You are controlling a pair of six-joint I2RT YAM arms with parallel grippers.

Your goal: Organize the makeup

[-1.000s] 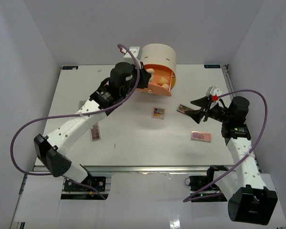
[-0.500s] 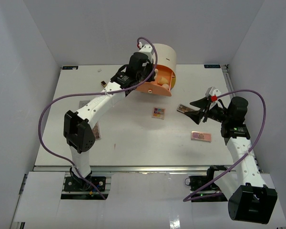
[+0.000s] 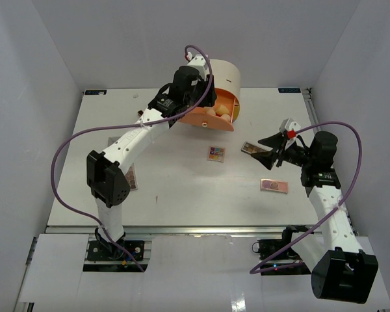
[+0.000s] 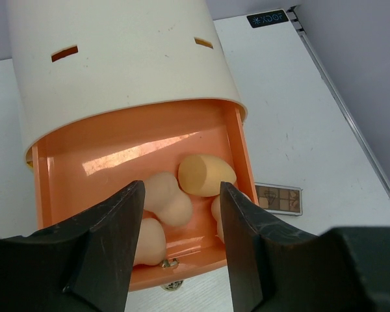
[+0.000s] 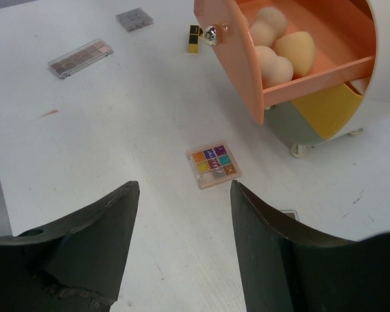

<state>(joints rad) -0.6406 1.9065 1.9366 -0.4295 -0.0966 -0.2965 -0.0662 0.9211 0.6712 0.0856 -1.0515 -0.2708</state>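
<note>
The left end effector is being held just above the pulled-out orange drawer of the cream drawer unit at the far middle of the counter, with its jaws fairly wide and nothing gripped. Tan sponges are being held inside that drawer. The right end effector is being held over the right side of the counter, jaws wide and empty. A multicoloured palette is being shown lying at the centre, a pink palette nearer on the right, another palette at the left beside the left arm, and a lipstick tube left of the drawer unit
</note>
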